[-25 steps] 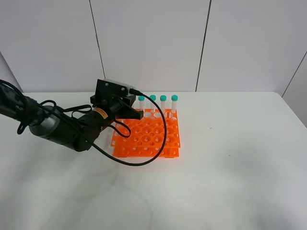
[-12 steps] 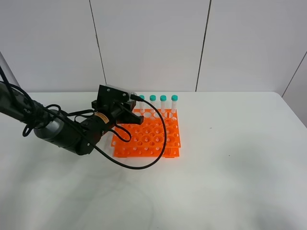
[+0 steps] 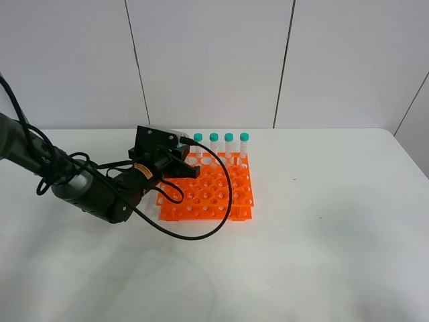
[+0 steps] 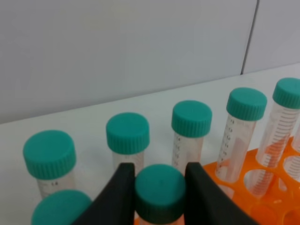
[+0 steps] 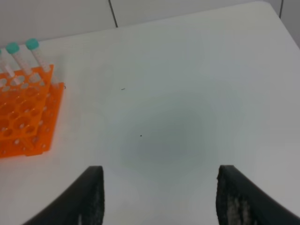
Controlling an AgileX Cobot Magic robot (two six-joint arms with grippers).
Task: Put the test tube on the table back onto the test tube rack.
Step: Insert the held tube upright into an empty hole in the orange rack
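Lower is where the left arm now sits compared with a second ago, its wrist block brought almost straight down by the far-left corner of the test tube rack [image 3: 206, 187], while four teal caps still show in the back row.

On the white desk [image 3: 322, 255] the orange rack stands left of centre, with capped tubes [image 3: 229, 144] upright along its far edge. The left end effector [image 4: 159, 187] is clamped on the cap of the test tube [image 4: 160, 191], which hangs upright over the rack's left end, in front of the back row and close to its neighbours. Its tip is hidden, so I cannot tell whether it has entered a hole.

The right end effector [image 5: 157, 199] hovers with fingers apart over bare desk, well away from the rack.

To finish well, I judge the tube should stay vertical, descend straight until both tiers guide it, and be released only once seated, without nudging neighbouring caps.
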